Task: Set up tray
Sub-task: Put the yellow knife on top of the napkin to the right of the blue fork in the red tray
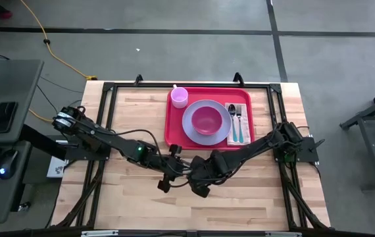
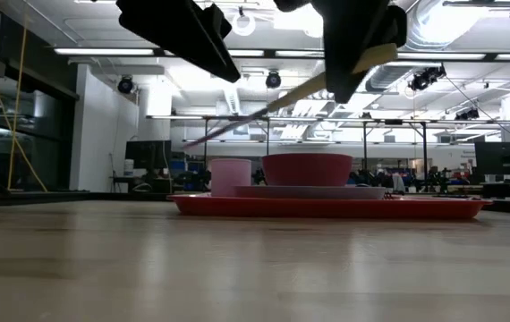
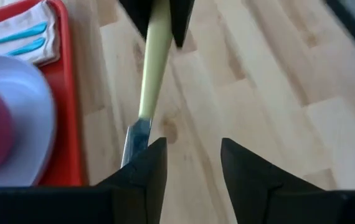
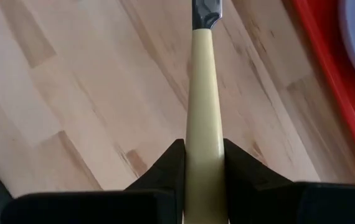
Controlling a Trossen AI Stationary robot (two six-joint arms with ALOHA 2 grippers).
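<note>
A knife with a pale yellow handle [image 4: 203,93] and a metal blade [image 3: 135,137] hangs above the wooden table, with my right gripper [image 4: 203,146] shut on it. It slants down toward its blade tip [image 2: 197,139] in the low view. My left gripper [image 3: 193,146] stands open and empty; the blade runs below one of its fingers [image 3: 149,162]. Both grippers [image 1: 174,168] [image 1: 199,178] hover near the tray's front edge. The red tray [image 1: 172,125] holds a lavender plate [image 1: 191,128], a pink bowl [image 1: 207,120], a pink cup [image 1: 179,97] and a napkin [image 1: 230,135] with a spoon and fork. My right gripper pinches the knife's yellow handle [image 4: 203,134] between its two fingers, which lie along the handle. It comes steeply from above. The knife is lifted clear of the table, and its blade sticks out beyond the fingertips and slants downward.
Bare wooden tabletop [image 1: 240,197] lies in front of the tray, below both grippers. A dark frame [image 1: 108,89] edges the table. A desk with a keyboard and mouse [image 1: 3,161] stands off the left side.
</note>
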